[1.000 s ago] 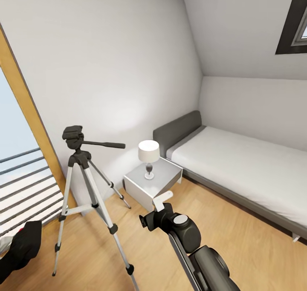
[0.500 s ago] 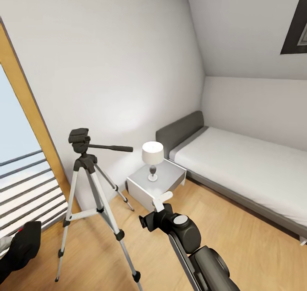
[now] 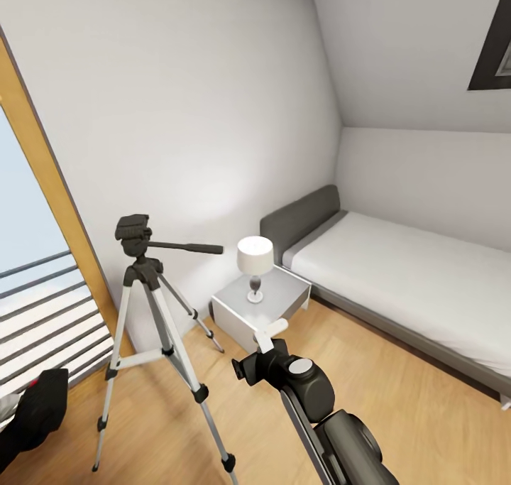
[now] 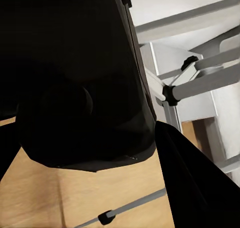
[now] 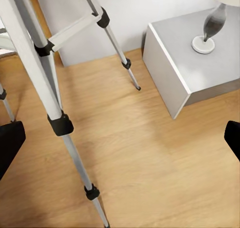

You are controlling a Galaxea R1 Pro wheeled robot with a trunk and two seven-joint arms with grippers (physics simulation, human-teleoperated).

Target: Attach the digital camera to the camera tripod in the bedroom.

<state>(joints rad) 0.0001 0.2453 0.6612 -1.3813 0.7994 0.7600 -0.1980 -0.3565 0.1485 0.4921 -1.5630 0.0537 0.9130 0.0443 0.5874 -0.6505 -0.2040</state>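
Observation:
The camera tripod (image 3: pixel 152 307) stands on the wooden floor at the left of the head view, silver legs spread, black head (image 3: pixel 133 228) up, pan handle pointing right. Its legs (image 5: pixel 55 107) also pass close in the right wrist view. My left gripper (image 4: pixel 95 163) is shut on the digital camera (image 4: pixel 75 77), a black boxy body between the dark fingers (image 4: pixel 187 183). In the head view that gripper and its load are a black shape (image 3: pixel 39 410) low at the left edge, left of the tripod. My right gripper (image 5: pixel 120 143) is open over bare floor, right of the tripod.
A grey bedside table (image 3: pixel 273 307) with a white lamp (image 3: pixel 255 256) stands between the tripod and the grey-framed bed (image 3: pixel 397 279). A wood-framed glass door (image 3: pixel 42 180) with a railing behind it lies at the left. Open wooden floor runs in front of the bed.
The head view has swung slightly, so tripod, table and bed sit a little further right than a second ago. Both arms hold the same pose.

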